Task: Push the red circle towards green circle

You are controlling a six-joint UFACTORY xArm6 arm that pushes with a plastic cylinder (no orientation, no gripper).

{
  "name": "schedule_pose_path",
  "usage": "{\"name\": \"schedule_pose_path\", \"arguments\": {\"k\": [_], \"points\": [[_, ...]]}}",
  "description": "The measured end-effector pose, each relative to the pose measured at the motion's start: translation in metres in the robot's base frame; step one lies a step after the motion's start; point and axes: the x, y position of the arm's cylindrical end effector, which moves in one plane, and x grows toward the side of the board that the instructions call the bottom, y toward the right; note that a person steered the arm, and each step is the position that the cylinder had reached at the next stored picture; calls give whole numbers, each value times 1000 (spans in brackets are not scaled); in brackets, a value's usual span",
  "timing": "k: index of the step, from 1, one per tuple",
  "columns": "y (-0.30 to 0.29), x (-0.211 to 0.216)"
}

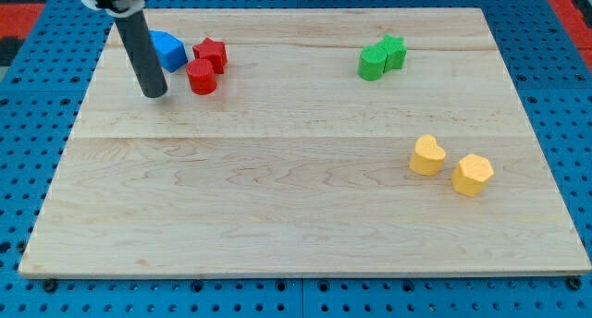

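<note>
The red circle [202, 77] sits on the wooden board [296, 198] at the view's upper left. A red star [212, 54] touches it just above and to the right. The green circle [372, 63] stands at the view's upper right, touching a green star [393, 51]. My tip [154, 91] rests on the board just left of the red circle, with a small gap between them. The dark rod hides part of a blue block [167, 50] behind it.
A yellow heart-shaped block [426, 156] and a yellow hexagon block [472, 175] lie at the view's right, below the green pair. The board lies on a blue perforated surface [28, 170].
</note>
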Motion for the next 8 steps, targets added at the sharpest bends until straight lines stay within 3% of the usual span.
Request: {"name": "schedule_pose_path", "arguments": {"k": [2,7,8], "points": [[3,-9],[78,-8],[48,32]]}}
